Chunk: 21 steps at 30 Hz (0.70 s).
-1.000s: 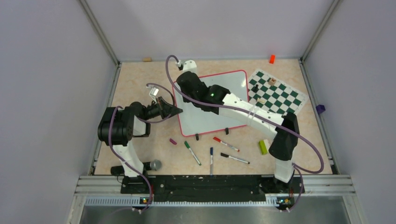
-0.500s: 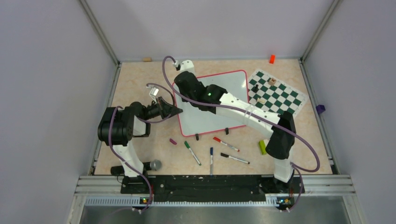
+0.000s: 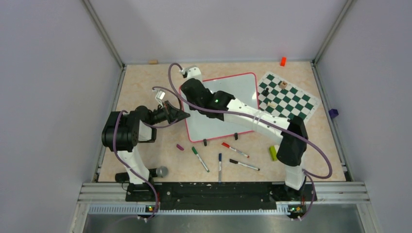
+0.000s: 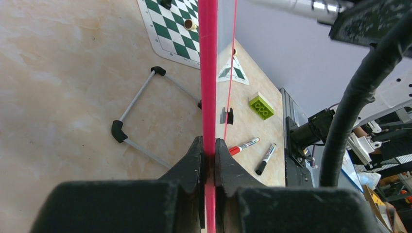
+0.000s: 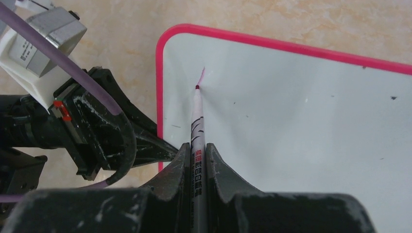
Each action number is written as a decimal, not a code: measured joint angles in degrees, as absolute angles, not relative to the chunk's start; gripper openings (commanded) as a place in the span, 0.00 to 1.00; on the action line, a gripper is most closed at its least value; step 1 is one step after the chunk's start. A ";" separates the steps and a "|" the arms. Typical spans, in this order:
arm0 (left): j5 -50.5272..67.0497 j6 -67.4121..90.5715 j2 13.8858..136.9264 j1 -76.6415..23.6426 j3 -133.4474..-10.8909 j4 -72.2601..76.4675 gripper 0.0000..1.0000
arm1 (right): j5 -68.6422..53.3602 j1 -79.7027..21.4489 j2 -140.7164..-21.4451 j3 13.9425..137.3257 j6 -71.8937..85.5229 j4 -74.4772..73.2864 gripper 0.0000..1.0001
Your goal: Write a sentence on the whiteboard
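Observation:
The whiteboard (image 3: pixel 240 85) lies mid-table, white with a red-pink rim. My left gripper (image 3: pixel 185 115) is shut on its left rim, which shows as a red strip (image 4: pixel 209 73) between the jaws (image 4: pixel 209 156). My right gripper (image 3: pixel 190 92) reaches over the board's far-left corner and is shut on a white marker pen (image 5: pixel 198 126). The pen's tip (image 5: pixel 197 87) touches the board surface (image 5: pixel 301 121). A short faint pink-purple stroke (image 5: pixel 201 75) runs up from the tip. No words of the sentence show.
Loose markers lie in front of the board: red (image 3: pixel 235 149), green (image 3: pixel 199 158), blue (image 3: pixel 219 166), black (image 3: pixel 244 165). A purple cap (image 3: pixel 180 146) and a green brick (image 3: pixel 274 153) lie near them. The chess mat (image 3: pixel 287 96) lies to the right.
My right arm has moved down slightly, with the pen still over the board's far-left corner. The left arm and the board have not moved.

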State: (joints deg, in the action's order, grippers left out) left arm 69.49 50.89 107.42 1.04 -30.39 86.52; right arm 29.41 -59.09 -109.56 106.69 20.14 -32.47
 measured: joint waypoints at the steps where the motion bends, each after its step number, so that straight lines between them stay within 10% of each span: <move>1: 69.45 50.92 107.42 1.04 -30.39 86.43 0.00 | 29.26 -59.16 -109.47 106.24 20.29 -32.45 0.00; 21: 69.63 50.85 107.42 1.02 -30.39 86.78 0.00 | 24.18 -59.46 -107.04 101.54 21.39 -32.42 0.00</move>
State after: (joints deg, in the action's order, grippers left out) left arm 69.63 50.85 107.42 1.02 -30.39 86.78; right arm 24.18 -59.46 -107.04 101.54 21.39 -32.42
